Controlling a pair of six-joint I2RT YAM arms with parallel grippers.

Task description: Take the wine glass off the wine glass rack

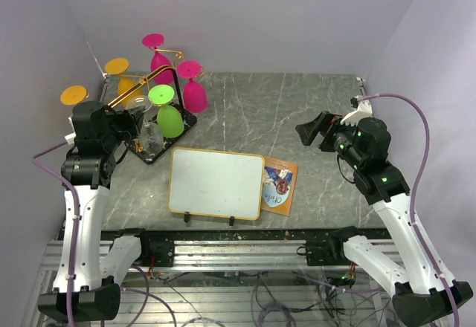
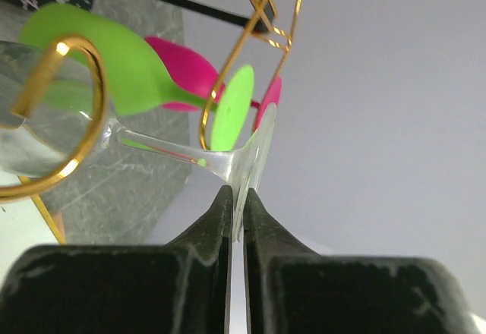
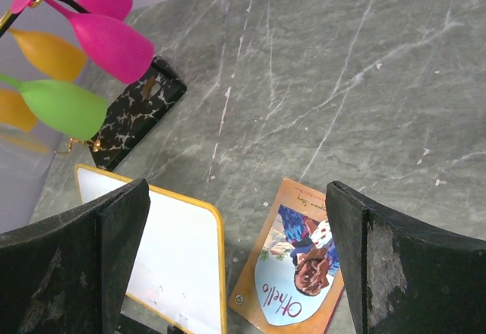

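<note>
The wine glass rack has a black white-veined base (image 1: 165, 143) and gold wire arms (image 1: 141, 89); its base also shows in the right wrist view (image 3: 137, 114). A clear wine glass (image 1: 151, 137) is at the rack's near left side. My left gripper (image 1: 128, 122) is shut on the rim of its foot (image 2: 257, 152). In the left wrist view the fingertips (image 2: 236, 193) pinch the foot edge-on, the stem (image 2: 163, 148) runs left, and a gold curl (image 2: 91, 72) lies across the bowl. My right gripper (image 1: 316, 130) is open and empty, far right of the rack (image 3: 237, 191).
Green (image 1: 169, 121), pink (image 1: 195, 95) and orange (image 1: 128, 88) glasses hang upside down on the rack. A yellow-framed whiteboard (image 1: 216, 182) and an orange Othello book (image 1: 280, 184) lie on the grey marble table (image 1: 297, 111). Walls stand behind and to both sides.
</note>
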